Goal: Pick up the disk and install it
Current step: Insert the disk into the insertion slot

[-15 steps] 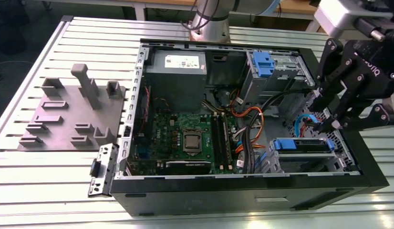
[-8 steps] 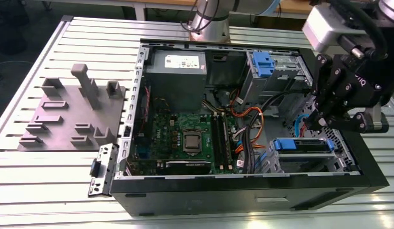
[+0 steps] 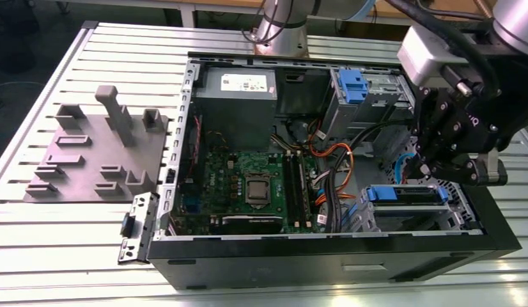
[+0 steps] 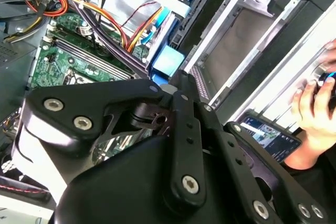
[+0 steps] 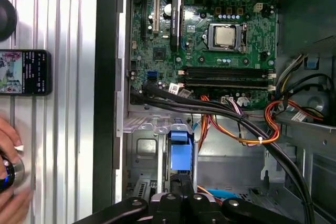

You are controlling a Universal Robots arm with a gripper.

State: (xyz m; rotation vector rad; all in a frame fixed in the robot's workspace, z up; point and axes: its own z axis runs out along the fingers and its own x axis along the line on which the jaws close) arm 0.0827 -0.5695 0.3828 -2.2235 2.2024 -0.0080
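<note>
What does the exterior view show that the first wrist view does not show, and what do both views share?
Exterior view alone: the grey fixture plate on the slatted table, the grey power supply box inside the case, and the disk with its blue bracket, low in the bay at that view's right.

First wrist view alone: a phone lying on the table and a person's hand beside it.

Both: the green motherboard with its processor socket, and the orange cables.

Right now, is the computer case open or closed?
Open: the computer case has no side panel, and its motherboard and cables lie exposed in the exterior view.
</note>
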